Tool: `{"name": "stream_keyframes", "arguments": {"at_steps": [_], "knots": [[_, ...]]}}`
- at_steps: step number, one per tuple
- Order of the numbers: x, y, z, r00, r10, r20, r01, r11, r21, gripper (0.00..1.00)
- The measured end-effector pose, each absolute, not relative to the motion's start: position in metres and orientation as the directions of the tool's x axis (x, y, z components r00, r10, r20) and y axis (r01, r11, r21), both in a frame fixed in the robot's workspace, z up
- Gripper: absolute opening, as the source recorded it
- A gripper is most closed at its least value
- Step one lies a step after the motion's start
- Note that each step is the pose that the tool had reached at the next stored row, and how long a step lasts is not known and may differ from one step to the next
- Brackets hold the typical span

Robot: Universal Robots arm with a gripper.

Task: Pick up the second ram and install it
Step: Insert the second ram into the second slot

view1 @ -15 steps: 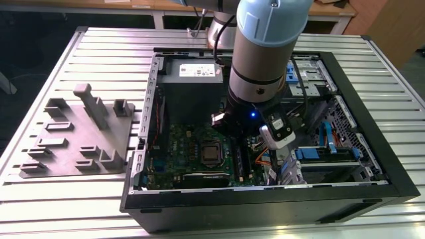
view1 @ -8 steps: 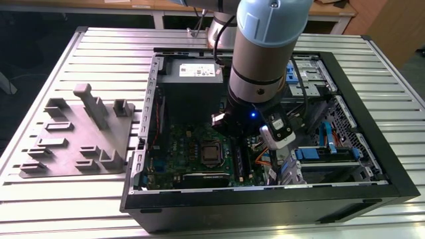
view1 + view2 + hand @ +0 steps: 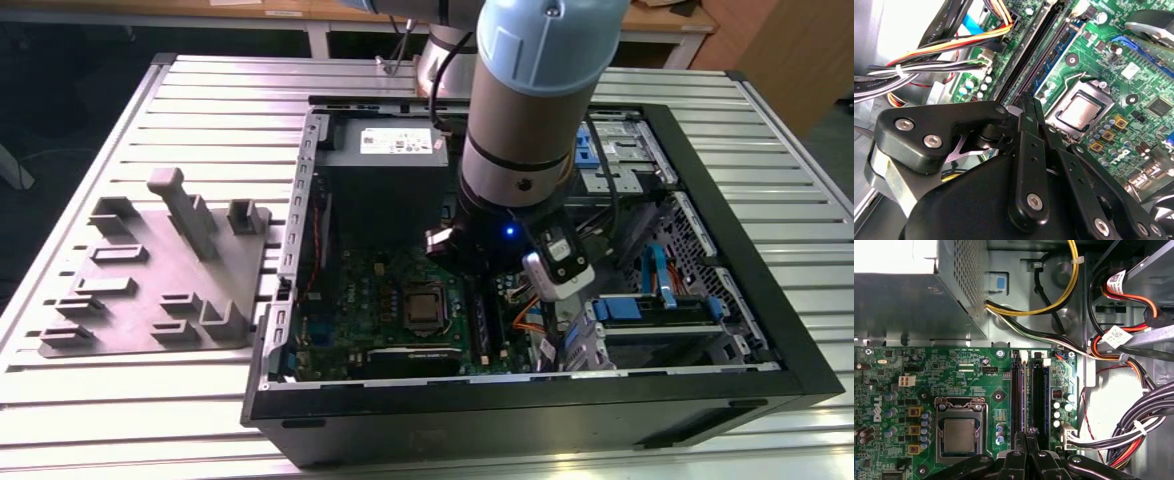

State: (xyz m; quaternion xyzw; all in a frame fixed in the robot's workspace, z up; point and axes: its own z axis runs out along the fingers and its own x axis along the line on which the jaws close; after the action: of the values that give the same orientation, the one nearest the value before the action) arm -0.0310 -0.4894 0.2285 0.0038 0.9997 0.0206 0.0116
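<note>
Pincer [image 3: 1027, 433] closed together, empty, low inside case [image 3: 534, 400]. Over motherboard [image 3: 358, 300], at three o'clock from socket [image 3: 424, 305] in the exterior view, seemingly bearing on second ram [image 3: 1024, 390], seated edge-up. Press straight down, evenly; avoid tilting.

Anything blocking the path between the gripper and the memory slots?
Nothing visible. The gripper sits over the black slot rails, no cable crosses them, and the cable bundle lies beside the motherboard. Whether it holds the second ram is unclear.
</note>
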Motion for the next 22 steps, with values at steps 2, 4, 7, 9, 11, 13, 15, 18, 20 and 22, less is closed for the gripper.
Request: {"name": "stream_keyframes", "arguments": {"at_steps": [2,4,7,9,11,13,15,18,20,22], "knots": [[-0.0310,-0.4894,0.2278,-1.000,0.007,-0.023,0.006,0.999,0.041,0.11],[-0.0310,-0.4895,0.2271,-1.000,0.007,-0.023,0.006,0.999,0.041,0.11],[-0.0310,-0.4898,0.2268,-1.000,0.007,-0.023,0.006,0.999,0.041,0.11],[-0.0310,-0.4899,0.2267,-1.000,0.007,-0.023,0.006,0.999,0.041,0.11],[-0.0310,-0.4901,0.2264,-1.000,0.007,-0.023,0.006,0.999,0.041,0.11],[-0.0310,-0.4901,0.2263,-1.000,0.007,-0.023,0.006,0.999,0.041,0.11],[-0.0310,-0.4900,0.2263,-1.000,0.006,-0.023,0.005,0.999,0.041,0.11],[-0.0310,-0.4900,0.2263,-1.000,0.006,-0.023,0.005,0.999,0.041,0.11],[-0.0310,-0.4900,0.2263,-1.000,0.006,-0.023,0.005,0.999,0.041,0.11],[-0.0310,-0.4900,0.2257,-1.000,0.006,-0.023,0.005,0.999,0.041,0.11]]}}
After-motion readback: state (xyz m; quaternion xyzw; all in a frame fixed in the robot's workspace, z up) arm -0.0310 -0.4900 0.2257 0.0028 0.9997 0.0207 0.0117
